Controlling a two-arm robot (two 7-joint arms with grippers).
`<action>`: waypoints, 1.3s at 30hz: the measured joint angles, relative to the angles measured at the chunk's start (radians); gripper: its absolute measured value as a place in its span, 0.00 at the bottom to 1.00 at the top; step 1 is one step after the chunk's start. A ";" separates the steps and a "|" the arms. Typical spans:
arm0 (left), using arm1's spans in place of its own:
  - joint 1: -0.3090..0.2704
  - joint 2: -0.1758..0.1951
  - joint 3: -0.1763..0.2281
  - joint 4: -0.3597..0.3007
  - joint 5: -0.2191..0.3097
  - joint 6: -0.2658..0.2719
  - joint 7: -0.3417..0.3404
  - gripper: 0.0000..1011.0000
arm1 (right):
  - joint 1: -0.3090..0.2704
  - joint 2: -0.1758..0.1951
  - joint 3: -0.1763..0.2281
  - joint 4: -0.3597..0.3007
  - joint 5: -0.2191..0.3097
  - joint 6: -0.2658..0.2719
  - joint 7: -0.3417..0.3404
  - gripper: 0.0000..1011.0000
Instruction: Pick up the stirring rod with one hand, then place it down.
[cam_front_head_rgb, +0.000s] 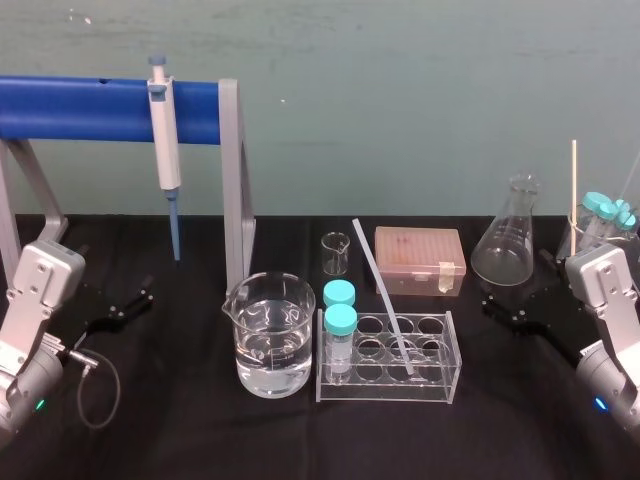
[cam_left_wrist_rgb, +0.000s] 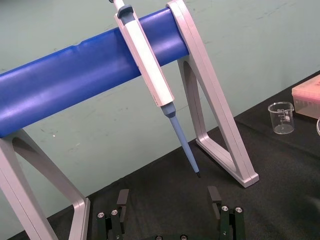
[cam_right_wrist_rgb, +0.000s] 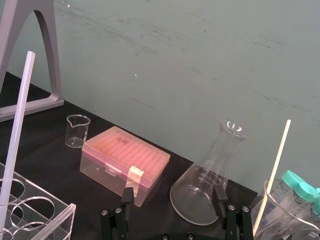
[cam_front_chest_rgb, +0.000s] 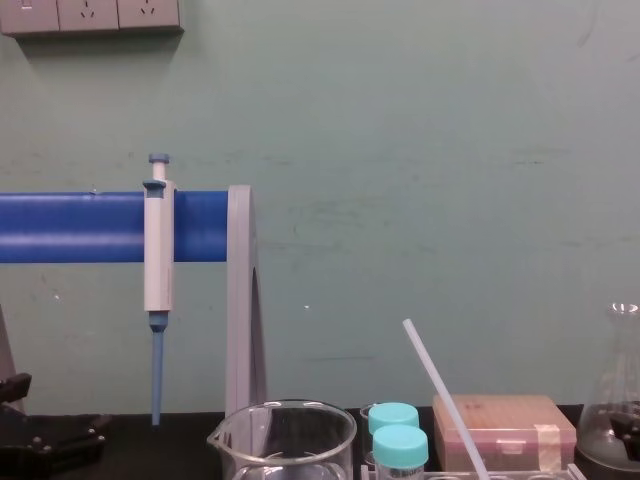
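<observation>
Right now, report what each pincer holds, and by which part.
Nothing is held. The left pincer and right pincer both stand open and empty; the stirring rod leans in the tube rack, untouched.

A pipette (cam_front_chest_rgb: 158, 250) hangs from the blue bar (cam_front_chest_rgb: 70, 227); the stirring rod (cam_front_chest_rgb: 445, 399) leans tilted just beside two teal-capped tubes (cam_front_chest_rgb: 400, 445).

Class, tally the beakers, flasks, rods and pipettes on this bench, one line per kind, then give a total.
Beakers: 3 (large beaker, small beaker, right beaker)
Flask: 1
Rods: 2 (stirring rod, cream rod)
Pipette: 1
Total: 7
</observation>
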 joint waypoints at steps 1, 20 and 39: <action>0.000 0.000 0.000 0.000 0.000 0.000 0.000 0.99 | 0.000 0.000 0.000 0.000 0.000 0.000 0.000 0.99; 0.000 0.000 0.000 0.000 0.000 0.000 0.000 0.99 | 0.000 0.000 0.000 0.000 0.000 0.000 0.000 0.99; 0.000 0.000 0.000 0.000 0.000 0.000 0.000 0.99 | 0.000 0.000 0.000 0.000 0.000 0.000 0.000 0.99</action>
